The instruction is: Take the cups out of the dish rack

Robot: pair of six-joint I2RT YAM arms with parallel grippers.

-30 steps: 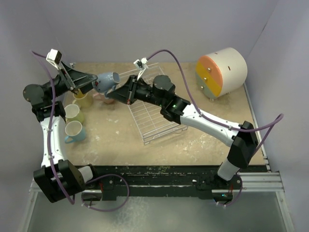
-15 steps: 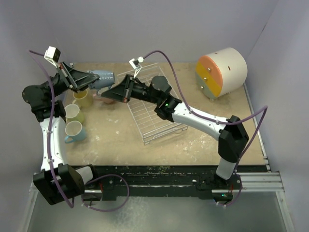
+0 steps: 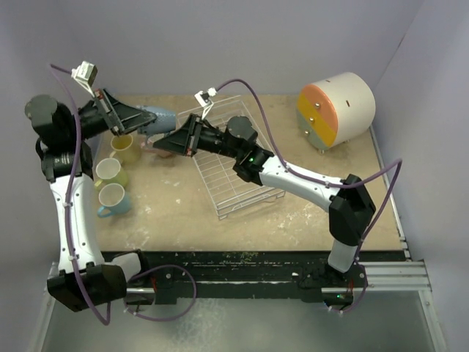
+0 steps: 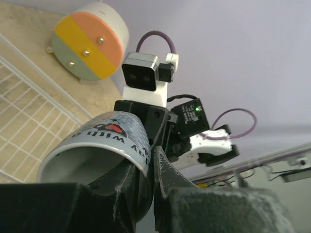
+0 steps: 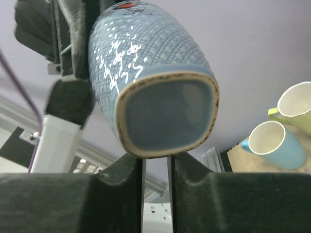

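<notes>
Well left of the dish rack (image 3: 242, 180) stand the light blue cup (image 3: 115, 199), lime green cup (image 3: 110, 172) and cream-yellow cup (image 3: 126, 150); the pink cup (image 3: 150, 147) sits nearer it, half hidden; my left gripper (image 3: 141, 121) pinches the rim of the grey-blue cup (image 3: 161, 119), airborne just left of the rack; my right gripper (image 3: 161, 145), fingers nearly together on nothing, sits under its base; the rack looks emptied, so I judge only setting this cup down is left.
</notes>
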